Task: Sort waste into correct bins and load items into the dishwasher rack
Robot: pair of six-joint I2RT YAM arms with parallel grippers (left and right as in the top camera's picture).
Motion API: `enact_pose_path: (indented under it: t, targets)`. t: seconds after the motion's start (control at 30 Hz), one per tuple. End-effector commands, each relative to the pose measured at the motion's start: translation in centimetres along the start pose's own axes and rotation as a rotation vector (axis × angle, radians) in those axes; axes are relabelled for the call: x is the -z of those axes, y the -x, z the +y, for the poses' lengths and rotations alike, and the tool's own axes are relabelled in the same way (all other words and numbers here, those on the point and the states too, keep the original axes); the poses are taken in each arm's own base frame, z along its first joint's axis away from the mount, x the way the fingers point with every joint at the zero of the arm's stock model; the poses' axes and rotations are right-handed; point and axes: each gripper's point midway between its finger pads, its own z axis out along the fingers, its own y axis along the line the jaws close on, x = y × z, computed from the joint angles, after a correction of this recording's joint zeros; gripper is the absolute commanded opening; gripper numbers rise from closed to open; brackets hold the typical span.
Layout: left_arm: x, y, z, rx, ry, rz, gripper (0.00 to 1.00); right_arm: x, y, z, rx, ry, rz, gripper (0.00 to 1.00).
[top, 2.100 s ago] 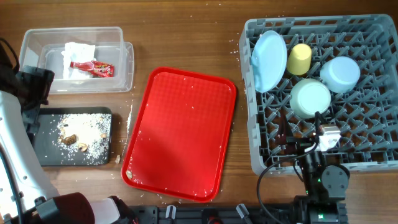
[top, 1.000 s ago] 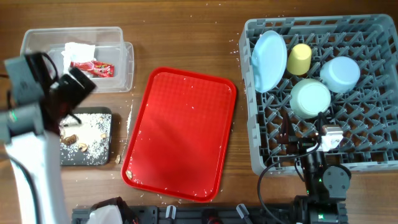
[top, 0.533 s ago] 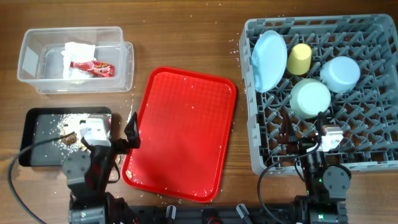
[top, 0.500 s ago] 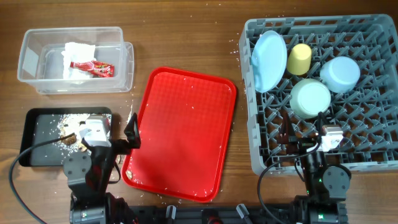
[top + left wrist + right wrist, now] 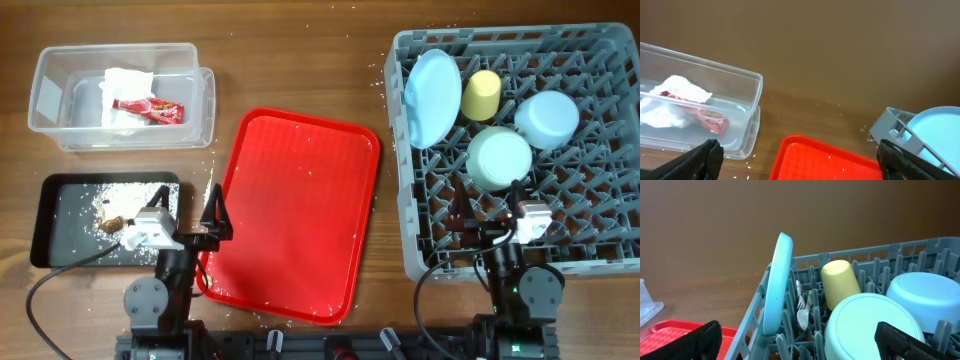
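looks done: napkin (image 5: 125, 80), wrapper (image 5: 150, 108) in tub (image 5: 48, 62); scraps (image 5: 115, 222) in black tray (image 5: 60, 225); plate (image 5: 432, 85), cup (image 5: 481, 95), bowls (image 5: 500, 157), probably cutlery (image 5: 802, 312) in rack (image 5: 600, 230); left gripper (image 5: 800, 162), right gripper (image 5: 800, 340) spread, empty

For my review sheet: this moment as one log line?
left hand open, empty | right hand open, empty | napkin, wrapper in clear tub | scraps in black tray | plate, cup, green bowl, blue bowl in rack

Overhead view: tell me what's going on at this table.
Nothing is being handled. The left end effector and right end effector are open and empty, near the table's front edge. The plate, yellow cup, green bowl and blue bowl stand in the dishwasher rack. The napkin and red wrapper lie in the clear tub, food scraps in the black tray.
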Motion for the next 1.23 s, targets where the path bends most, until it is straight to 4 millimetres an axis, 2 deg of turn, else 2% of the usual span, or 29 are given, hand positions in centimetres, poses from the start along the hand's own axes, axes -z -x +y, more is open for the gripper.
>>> enact_pose_path:
  t: [0.0, 0.07, 0.17, 0.3, 1.2]
  targets:
    - [0.0, 0.2, 0.8, 0.038, 0.042, -0.032, 1.00, 0.0, 0.2, 0.1, 0.015, 0.006, -0.009, 1.00]
    - [0.0, -0.2, 1.0, 0.038, 0.052, -0.014, 1.00, 0.0, 0.2, 0.1, 0.015, 0.006, -0.009, 1.00]
    - [0.1, -2.6, 1.5, 0.039, 0.076, 0.083, 1.00, 0.0, 0.2, 0.1, 0.015, 0.006, -0.009, 1.00]
    - [0.1, -2.9, 0.7, 0.031, 0.042, 0.094, 1.00, 0.0, 0.2, 0.1, 0.016, 0.006, -0.009, 1.00]
    - [0.1, -2.9, 0.7, 0.030, 0.042, 0.094, 1.00, 0.0, 0.2, 0.1, 0.015, 0.006, -0.009, 1.00]
